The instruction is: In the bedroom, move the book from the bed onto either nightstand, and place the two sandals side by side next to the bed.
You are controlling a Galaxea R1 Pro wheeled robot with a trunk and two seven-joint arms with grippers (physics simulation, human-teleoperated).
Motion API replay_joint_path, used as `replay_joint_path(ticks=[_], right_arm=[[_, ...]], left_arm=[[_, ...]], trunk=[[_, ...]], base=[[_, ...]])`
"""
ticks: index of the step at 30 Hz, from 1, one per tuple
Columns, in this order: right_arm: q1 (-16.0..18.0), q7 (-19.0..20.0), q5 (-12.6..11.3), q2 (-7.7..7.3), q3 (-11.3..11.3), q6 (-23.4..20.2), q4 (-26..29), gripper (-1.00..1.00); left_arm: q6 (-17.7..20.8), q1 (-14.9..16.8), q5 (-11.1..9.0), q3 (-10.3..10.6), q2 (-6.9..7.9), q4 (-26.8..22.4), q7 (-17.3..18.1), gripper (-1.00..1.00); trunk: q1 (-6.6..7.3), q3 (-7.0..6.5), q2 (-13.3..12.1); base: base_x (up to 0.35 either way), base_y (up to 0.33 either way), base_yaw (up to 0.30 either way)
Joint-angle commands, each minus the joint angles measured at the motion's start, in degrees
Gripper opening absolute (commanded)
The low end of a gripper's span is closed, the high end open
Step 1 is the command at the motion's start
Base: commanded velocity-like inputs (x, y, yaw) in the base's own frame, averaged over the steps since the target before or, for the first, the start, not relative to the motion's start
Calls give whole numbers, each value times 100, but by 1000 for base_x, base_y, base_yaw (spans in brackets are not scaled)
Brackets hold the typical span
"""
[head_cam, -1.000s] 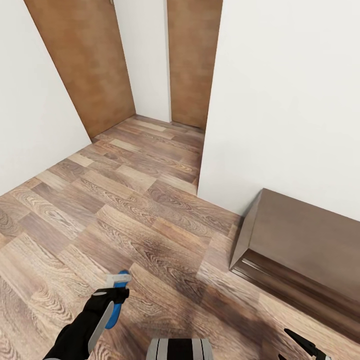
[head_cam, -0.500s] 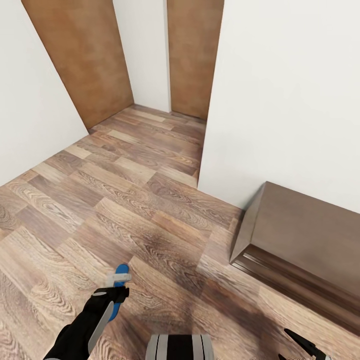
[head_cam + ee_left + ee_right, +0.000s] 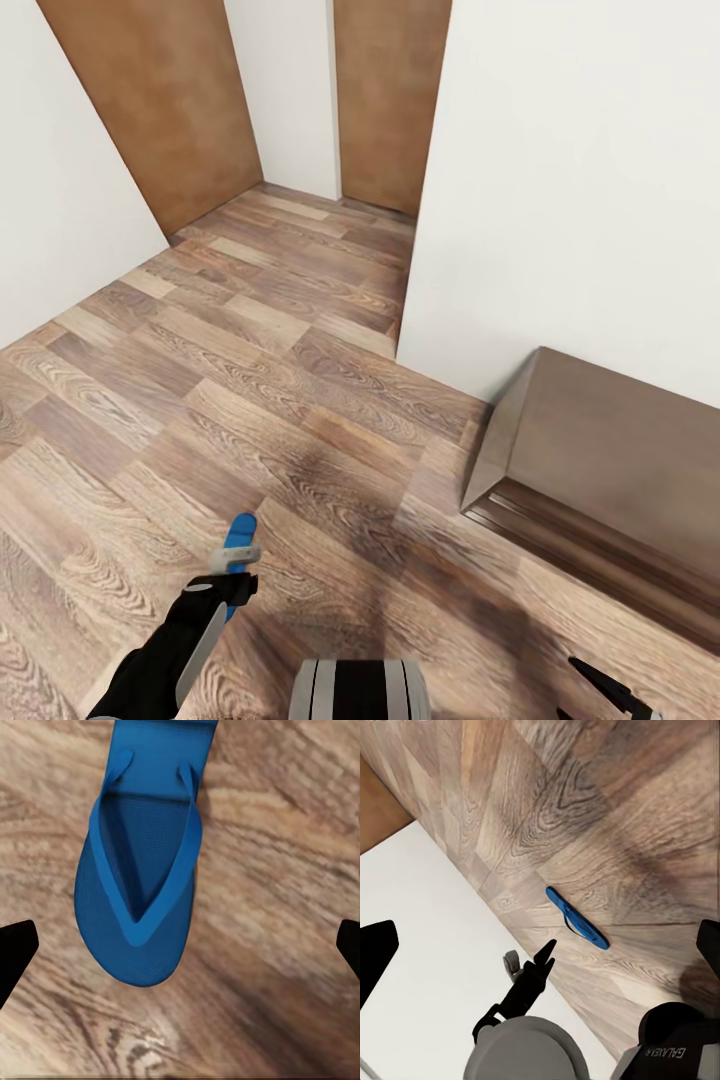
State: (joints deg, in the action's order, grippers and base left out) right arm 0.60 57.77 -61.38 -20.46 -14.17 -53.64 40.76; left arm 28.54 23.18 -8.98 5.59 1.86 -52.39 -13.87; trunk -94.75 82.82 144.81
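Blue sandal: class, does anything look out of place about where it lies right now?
Yes. One blue sandal lies alone on the plank floor below the open left gripper, no partner beside it and no bed in view, some way from the dark wooden cabinet.

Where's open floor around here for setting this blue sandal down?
The widest bare wood floor runs from the sandal toward the two brown doors, bordered by white walls. A narrower strip lies between the sandal and the low dark-brown wooden piece against the right wall. It is tightest near that piece's corner and beside the left tool.
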Motion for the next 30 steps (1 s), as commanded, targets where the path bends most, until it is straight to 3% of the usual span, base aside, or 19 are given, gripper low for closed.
replay_joint_path(ticks=[1,24,30], right_arm=[[2,14,1,0,-6,-23,0,100],[2,11,3,1,-6,-21,-3,100],[2,11,3,1,-6,-16,-2,100]], left_arm=[[20,2,-60,27,8,-8,-54,100],[20,2,-60,14,16,-14,-82,100],[20,2,-60,18,16,-16,-89,100]], trunk=[[-1,26,3],[-61,536,34],[-61,536,34]], base=[[0,0,0],[0,0,0],[0,0,0]])
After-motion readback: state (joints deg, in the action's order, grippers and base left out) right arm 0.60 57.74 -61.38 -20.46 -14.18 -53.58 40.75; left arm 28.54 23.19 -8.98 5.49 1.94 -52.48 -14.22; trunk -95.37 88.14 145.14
